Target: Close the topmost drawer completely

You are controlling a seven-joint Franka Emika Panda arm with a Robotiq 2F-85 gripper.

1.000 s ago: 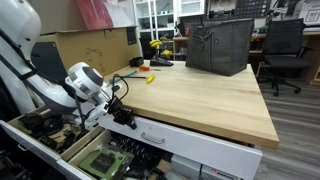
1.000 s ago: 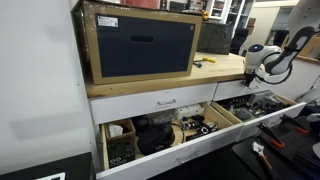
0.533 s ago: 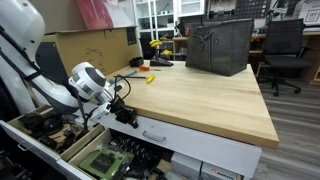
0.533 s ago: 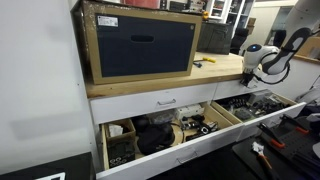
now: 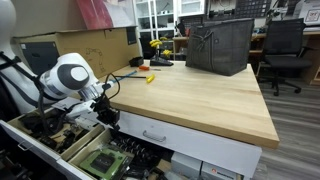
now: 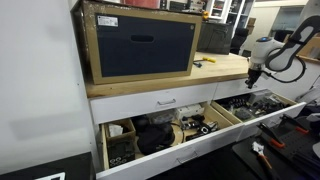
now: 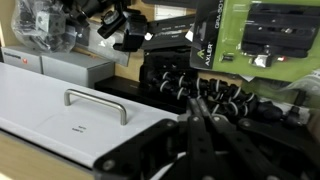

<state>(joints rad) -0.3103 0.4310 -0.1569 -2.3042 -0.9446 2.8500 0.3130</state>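
A workshop with shelves and an office chair [image 5: 283, 50] lies behind a pale wooden benchtop [image 5: 200, 95], which carries a dark grey bin [image 5: 218, 45] at its far side and a cardboard box [image 5: 90, 50] at far left. Under the near edge, the topmost drawer [image 5: 195, 142] sits with its white front close beneath the wood; in the wrist view its front [image 7: 60, 115] and silver bar handle [image 7: 95, 103] fill the left. Below it the deeper drawers [image 6: 150, 135] stand pulled out, full of dark tools [image 7: 200, 90] and green packs [image 7: 265, 40]; green parts [image 5: 105, 160] show in an exterior view too. The gripper [image 5: 108, 112] hangs at the left end of the drawer front, near the bench edge [image 6: 254, 74]. It carries nothing, and its dark fingers [image 7: 215, 150] are shut, but too blurred to tell whether they touch the front.
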